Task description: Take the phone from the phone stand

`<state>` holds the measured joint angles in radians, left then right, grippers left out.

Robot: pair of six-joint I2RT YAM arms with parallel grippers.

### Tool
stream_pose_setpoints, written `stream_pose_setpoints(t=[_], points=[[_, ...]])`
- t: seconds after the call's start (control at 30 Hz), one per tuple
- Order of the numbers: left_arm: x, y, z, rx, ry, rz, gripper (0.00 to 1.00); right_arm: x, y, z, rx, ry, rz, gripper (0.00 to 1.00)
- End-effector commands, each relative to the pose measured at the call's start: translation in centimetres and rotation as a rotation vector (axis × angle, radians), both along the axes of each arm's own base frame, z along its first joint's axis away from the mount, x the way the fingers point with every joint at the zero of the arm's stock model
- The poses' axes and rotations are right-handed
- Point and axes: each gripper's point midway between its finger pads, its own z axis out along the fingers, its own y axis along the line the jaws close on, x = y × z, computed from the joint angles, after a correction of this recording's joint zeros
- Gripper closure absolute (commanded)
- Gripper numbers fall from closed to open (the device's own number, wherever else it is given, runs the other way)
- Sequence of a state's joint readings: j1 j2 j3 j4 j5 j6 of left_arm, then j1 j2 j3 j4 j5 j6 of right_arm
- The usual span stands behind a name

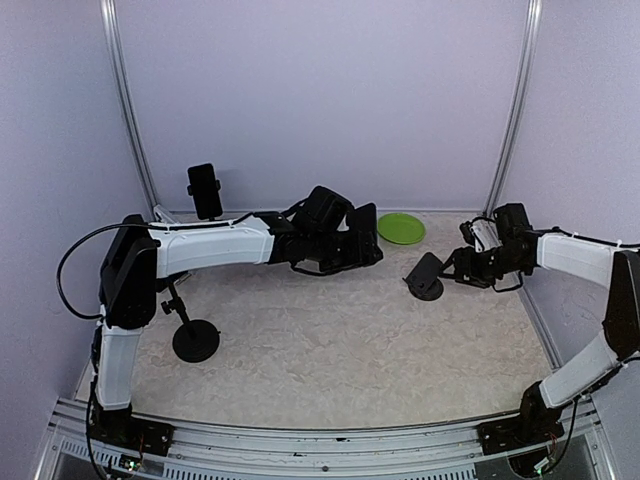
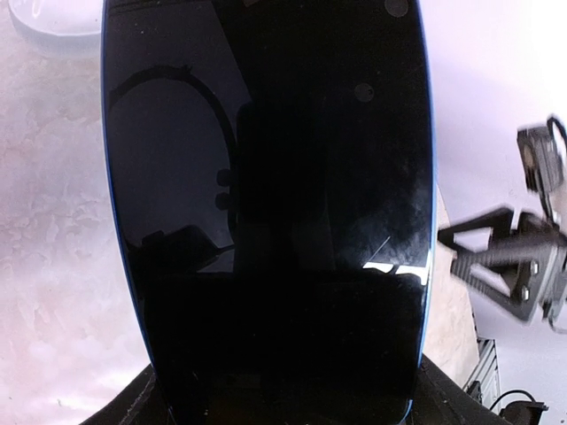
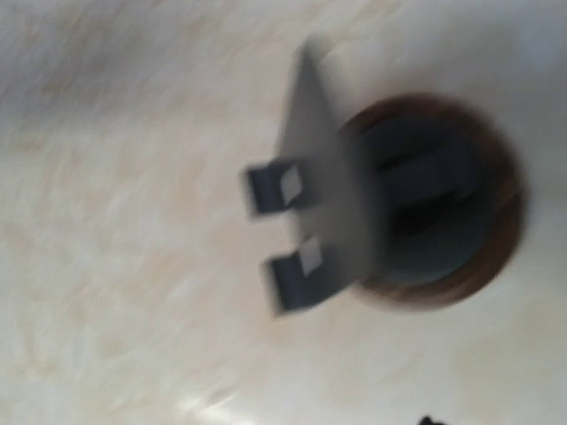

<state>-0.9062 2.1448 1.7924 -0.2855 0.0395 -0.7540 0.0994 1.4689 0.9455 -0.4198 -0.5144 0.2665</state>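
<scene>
The phone (image 2: 266,221) is off the phone stand (image 1: 425,276)
Centre-right, the empty phone stand sits beside the right gripper (image 1: 458,268), which is partly open. Beyond, at frame centre, the left gripper (image 1: 350,248) clamps the phone; its slick glass could slip if the pinch loosens.

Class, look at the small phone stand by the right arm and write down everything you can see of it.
The phone stand has a round base, brownish at the rim and dark grey in the middle. A flat grey back plate leans up from it, ending in two small lips. The wrist view is blurred, so its material is unclear. It stands upright on the pale marbled table, empty, the phone off it. The right hand is close beside it; contact cannot be told.
</scene>
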Motion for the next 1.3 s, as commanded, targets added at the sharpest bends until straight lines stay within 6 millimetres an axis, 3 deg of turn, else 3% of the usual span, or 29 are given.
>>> stream_pose_setpoints(t=[0.0, 0.13, 0.23, 0.47, 0.63, 0.97, 1.27], points=[[1.1, 0.5, 6.7, -0.081, -0.126, 0.009, 0.63, -2.5, 2.7, 0.4, 0.067, 0.01, -0.02, 0.39], [1.2, 0.7, 6.7, -0.08, -0.126, 0.01, 0.64, -4.8, 5.5, -1.6, 0.103, 0.076, -0.004, 0.41], [1.2, 0.7, 7.0, -0.081, -0.132, 0.007, 0.64, -5.3, 6.8, -3.1, 0.121, 0.114, -0.015, 0.43], [0.8, 0.9, 6.9, -0.09, -0.118, 0.002, 0.64, -2.5, 8.3, -4.4, 0.145, 0.105, -0.055, 0.5], [0.8, 1.2, 7.0, -0.087, -0.115, 0.008, 0.64, -1.0, 9.3, -5.6, 0.13, 0.129, -0.067, 0.66], [1.1, 1.8, 7.7, -0.083, -0.138, 0.018, 0.65, -0.3, 6.8, -8.9, 0.009, 0.191, -0.136, 0.68], [1.3, 1.8, 7.7, -0.075, -0.147, 0.014, 0.65, 1.5, 2.0, -10.0, -0.046, 0.202, -0.232, 0.7]])
